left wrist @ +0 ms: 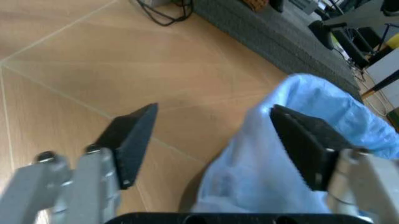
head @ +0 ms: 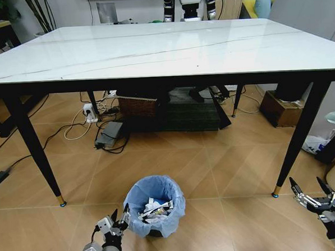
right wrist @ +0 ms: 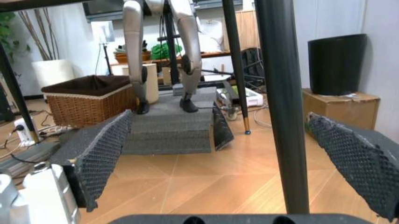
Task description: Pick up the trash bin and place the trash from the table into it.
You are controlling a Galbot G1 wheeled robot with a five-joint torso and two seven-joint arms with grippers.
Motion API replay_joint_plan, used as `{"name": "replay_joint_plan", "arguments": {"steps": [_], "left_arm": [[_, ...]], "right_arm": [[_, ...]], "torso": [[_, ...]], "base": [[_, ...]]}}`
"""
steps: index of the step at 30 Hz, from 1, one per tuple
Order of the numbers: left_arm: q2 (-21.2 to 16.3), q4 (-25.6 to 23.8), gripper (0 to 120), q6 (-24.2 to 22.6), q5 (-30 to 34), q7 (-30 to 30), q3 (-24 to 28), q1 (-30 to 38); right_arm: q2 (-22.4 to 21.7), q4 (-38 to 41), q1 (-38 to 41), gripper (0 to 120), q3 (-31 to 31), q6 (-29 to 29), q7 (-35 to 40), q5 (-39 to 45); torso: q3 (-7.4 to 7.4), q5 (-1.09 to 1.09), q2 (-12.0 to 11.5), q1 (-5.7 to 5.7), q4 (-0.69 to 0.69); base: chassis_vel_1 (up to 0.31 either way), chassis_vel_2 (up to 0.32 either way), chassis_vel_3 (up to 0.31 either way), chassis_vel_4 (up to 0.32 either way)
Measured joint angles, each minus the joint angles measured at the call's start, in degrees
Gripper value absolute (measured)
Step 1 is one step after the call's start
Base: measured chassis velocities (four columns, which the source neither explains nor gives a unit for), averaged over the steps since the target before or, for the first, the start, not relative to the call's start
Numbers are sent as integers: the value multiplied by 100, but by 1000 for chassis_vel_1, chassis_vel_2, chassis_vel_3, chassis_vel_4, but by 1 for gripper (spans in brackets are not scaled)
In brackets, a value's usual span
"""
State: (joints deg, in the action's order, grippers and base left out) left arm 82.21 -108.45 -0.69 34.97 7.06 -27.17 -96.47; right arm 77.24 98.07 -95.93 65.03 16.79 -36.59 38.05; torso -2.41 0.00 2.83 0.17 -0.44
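While the trash bin [head: 155, 206] sits on the floor before the counter [head: 152, 47], the left gripper [head: 119, 216] is just beside its bag rim, jaws spread; closing on loose plastic alone could slip.

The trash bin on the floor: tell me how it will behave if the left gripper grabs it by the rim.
The trash bin looks small and probably light, holding only some paper litter. Its crinkly blue bag drapes over the rim, so the left gripper, open beside it, may slip on loose plastic. Gripped at one side, the bin would likely tilt.
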Motion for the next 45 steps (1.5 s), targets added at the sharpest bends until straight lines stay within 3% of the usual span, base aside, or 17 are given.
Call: {"name": "replay_joint_plan", "arguments": {"steps": [2,8,13,24,34,45], "left_arm": [[-15,-75,86,27,-99,-5,-7,2],[-45,-281,99,126,-292,-32,-27,-44],[-93,-589,100,172,-419,-36,-70,-225],[-388,-1776,100,464,-867,-20,-546,-1339],[-448,-1954,100,472,-1065,74,-778,-1433],[-372,-1864,100,345,-1168,105,-696,-1379]], "right_arm": [[0,0,0,100,0,0,0,0],[0,0,0,100,0,0,0,0],[0,0,0,100,0,0,0,0],[0,0,0,100,0,0,0,0],[0,0,0,100,0,0,0,0],[0,0,0,100,0,0,0,0]], "torso": [[0,0,0,0,0],[0,0,0,0,0],[0,0,0,0,0],[0,-1,1,0,1],[0,0,1,0,0],[-1,0,1,0,0]], "base": [[0,0,0,0],[0,0,0,0],[0,0,0,0],[0,0,0,0],[0,0,0,0],[0,0,0,0]]}}
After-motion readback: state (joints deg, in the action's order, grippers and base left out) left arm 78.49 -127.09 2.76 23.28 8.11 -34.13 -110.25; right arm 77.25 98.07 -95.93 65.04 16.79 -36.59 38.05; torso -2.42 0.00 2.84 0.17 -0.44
